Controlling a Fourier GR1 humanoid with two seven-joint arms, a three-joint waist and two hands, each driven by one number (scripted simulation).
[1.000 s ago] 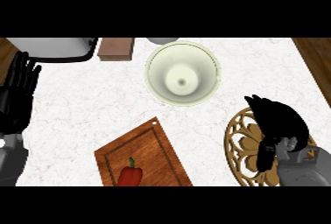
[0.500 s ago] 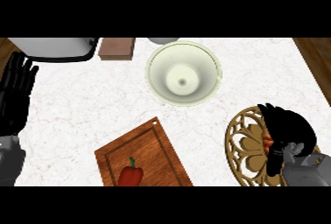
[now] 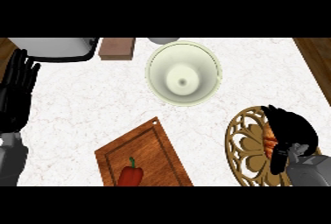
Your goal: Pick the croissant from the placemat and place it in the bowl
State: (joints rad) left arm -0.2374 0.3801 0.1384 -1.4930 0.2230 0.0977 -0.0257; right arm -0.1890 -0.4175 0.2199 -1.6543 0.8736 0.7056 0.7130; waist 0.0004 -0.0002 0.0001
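Observation:
A round gold openwork placemat [image 3: 245, 146] lies at the lower right of the white counter. On it I see only an orange-brown edge of the croissant [image 3: 268, 139], the rest hidden under my right hand [image 3: 294, 131], whose fingers are open over it. The pale cream bowl [image 3: 184, 72] stands at the upper middle, up and to the left of the placemat, with nothing in it. My left hand [image 3: 16, 94] rests open, fingers up, at the left edge.
A wooden cutting board [image 3: 152, 151] with a red pepper [image 3: 131, 175] lies at the lower middle. A brown block [image 3: 116, 47], a grey appliance [image 3: 55, 47] and a pale dish [image 3: 163, 40] line the back edge.
My right hand has moved down over the placemat and its fingers are still open over the croissant. The left hand has barely shifted.

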